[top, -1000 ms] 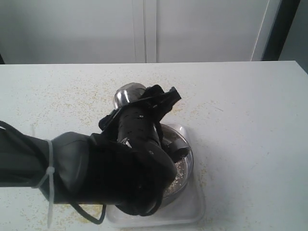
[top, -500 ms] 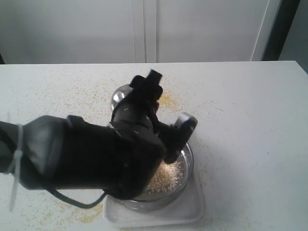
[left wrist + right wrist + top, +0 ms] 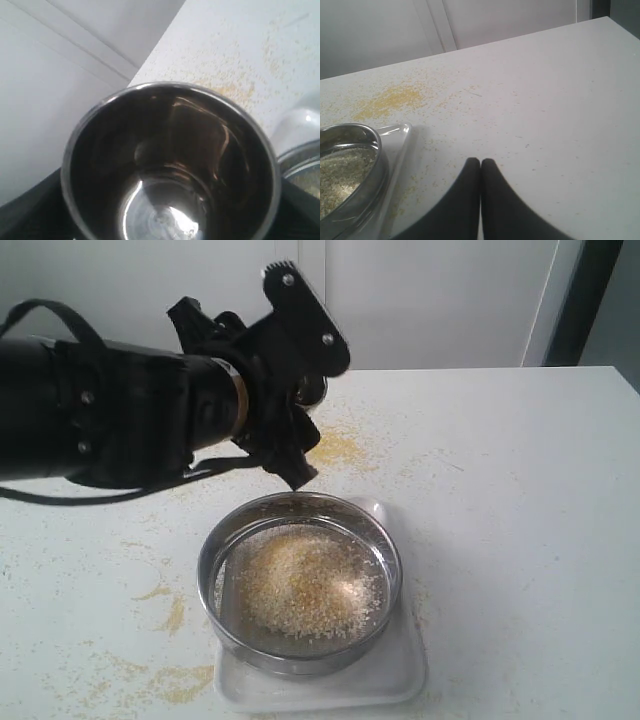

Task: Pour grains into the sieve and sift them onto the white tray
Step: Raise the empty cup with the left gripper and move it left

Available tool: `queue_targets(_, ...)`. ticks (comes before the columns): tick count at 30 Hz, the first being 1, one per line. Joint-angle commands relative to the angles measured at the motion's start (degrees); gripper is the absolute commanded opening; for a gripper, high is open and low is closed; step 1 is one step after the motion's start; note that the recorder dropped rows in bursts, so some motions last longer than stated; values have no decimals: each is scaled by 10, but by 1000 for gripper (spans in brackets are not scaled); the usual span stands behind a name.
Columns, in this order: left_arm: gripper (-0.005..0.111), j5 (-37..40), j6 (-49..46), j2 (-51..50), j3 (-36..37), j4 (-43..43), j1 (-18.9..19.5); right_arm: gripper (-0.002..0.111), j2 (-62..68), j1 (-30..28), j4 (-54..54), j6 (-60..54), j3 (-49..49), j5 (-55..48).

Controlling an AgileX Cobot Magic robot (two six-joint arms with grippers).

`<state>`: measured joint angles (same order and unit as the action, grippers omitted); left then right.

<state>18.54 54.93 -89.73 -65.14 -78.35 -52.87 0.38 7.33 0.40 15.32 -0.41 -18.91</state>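
The sieve (image 3: 300, 658) sits on the white tray (image 3: 402, 677) near the table's front, with a heap of yellow-beige grains (image 3: 305, 585) on its mesh. My left gripper (image 3: 300, 392) hangs above and behind the sieve, shut on a shiny steel cup (image 3: 170, 165). The cup's inside looks empty, and dark fingers (image 3: 35, 210) flank it. In the exterior view only a sliver of the cup shows. My right gripper (image 3: 480, 162) is shut on nothing, low over bare table beside the tray (image 3: 402, 137) and the sieve (image 3: 374, 150).
Spilled grains lie on the table behind the tray (image 3: 340, 448) and at the front left (image 3: 175, 680). A white wall with cabinet panels stands behind the table's far edge. The right arm does not show in the exterior view.
The left arm, which was low over the sieve and hiding it, has lifted and turned with the cup. The heap of grains in the sieve is now uncovered.
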Motion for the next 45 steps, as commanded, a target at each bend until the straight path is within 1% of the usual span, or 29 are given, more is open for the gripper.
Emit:
queue_targets(1,0,-122,101,9,-1,-3,63,0,-4,2,0,0,4,5)
queue_targets(4,0,-185,145,9,0,-3,104,0,-4,2,0,0,4,5)
queue_targets(7,0,-213,159,11,8,-3,138,0,-4,2,0,0,4,5)
queue_targets(10,0,-255,165,11,22,16,170,0,-4,2,0,0,4,5)
queue_targets(11,0,-270,167,11,29,36,185,0,-4,2,0,0,4,5)
queue_targets(15,0,-281,167,11,51,104,229,0,-4,2,0,0,4,5)
queue_targets(19,0,-270,153,11,69,142,265,0,-4,2,0,0,4,5)
queue_targets(21,0,-272,138,11,79,163,281,0,-4,2,0,0,4,5)
queue_targets(22,0,-286,125,11,84,174,290,0,-4,2,0,0,4,5)
queue_targets(24,0,-341,87,11,97,207,311,0,-4,2,0,0,4,5)
queue_targets(25,0,-383,65,11,107,237,326,0,-4,2,0,0,4,5)
queue_targets(27,0,-457,1,11,134,326,351,0,-4,2,0,0,4,5)
queue_targets(29,0,-524,-100,11,164,416,369,0,-4,2,0,0,4,5)
queue_targets(31,0,-551,-196,11,185,474,374,0,-4,2,0,0,4,5)
queue_targets(33,0,-550,-273,11,201,525,374,0,-4,2,0,0,4,5)
queue_targets(34,0,-552,-291,11,206,547,374,0,-4,2,0,0,4,5)
queue_targets(36,0,-560,-314,3,213,620,374,0,-4,2,0,0,4,5)
queue_targets(38,0,-582,-314,-9,218,671,374,0,-4,2,0,0,4,5)
queue_targets(42,0,-671,-314,-49,222,650,374,0,-4,2,0,0,4,5)
queue_targets(45,0,-669,-314,-78,222,650,374,0,-4,2,0,0,4,5)
